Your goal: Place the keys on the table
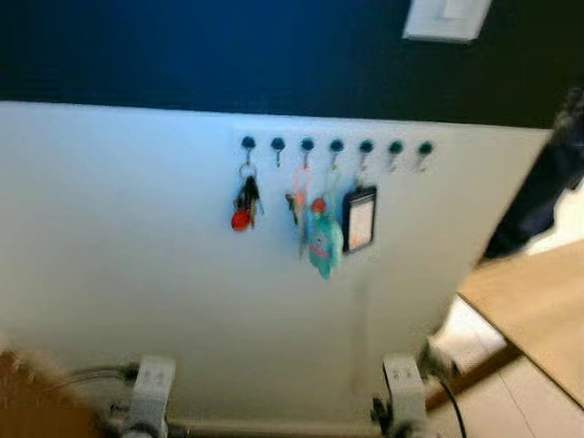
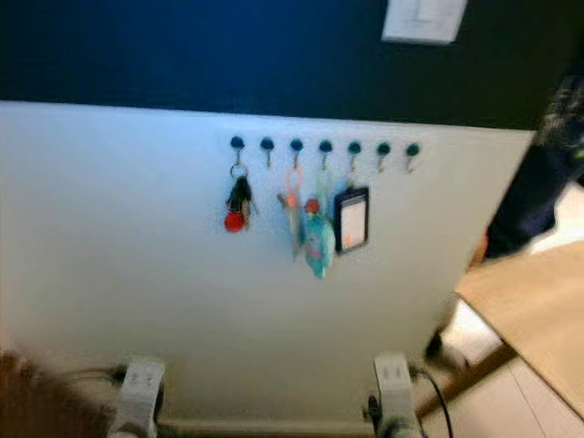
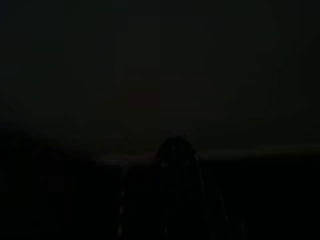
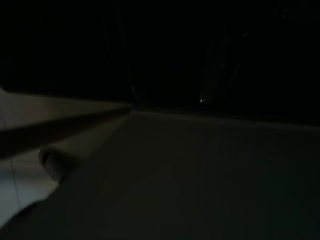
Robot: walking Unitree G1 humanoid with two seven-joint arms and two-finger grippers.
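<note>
Keys (image 1: 245, 205) with a red tag hang from the leftmost hook (image 1: 247, 143) on the white panel (image 1: 119, 255), high above both arms. Left arm (image 1: 149, 394) and right arm (image 1: 404, 392) hang low at the panel's base. Table (image 1: 538, 306) stands right. Finger state: cannot tell.

Row of hooks on the wall ahead, worktop off to the right.

Straight ahead, a row of seven round-headed wall hooks (image 1: 336, 146) across the white lower wall panel (image 1: 119, 255). On the leftmost hook, a bunch of dark keys with a red tag (image 1: 245, 205). Right of it, on the middle hooks, a second bunch with a teal soft-toy fob (image 1: 321, 239), then a black-framed card holder (image 1: 359, 219) just beside. Above, a white switch plate (image 1: 445, 18). At the right, a light wooden worktop (image 1: 538, 301), a person in dark clothing (image 1: 543, 182) behind it.
</note>
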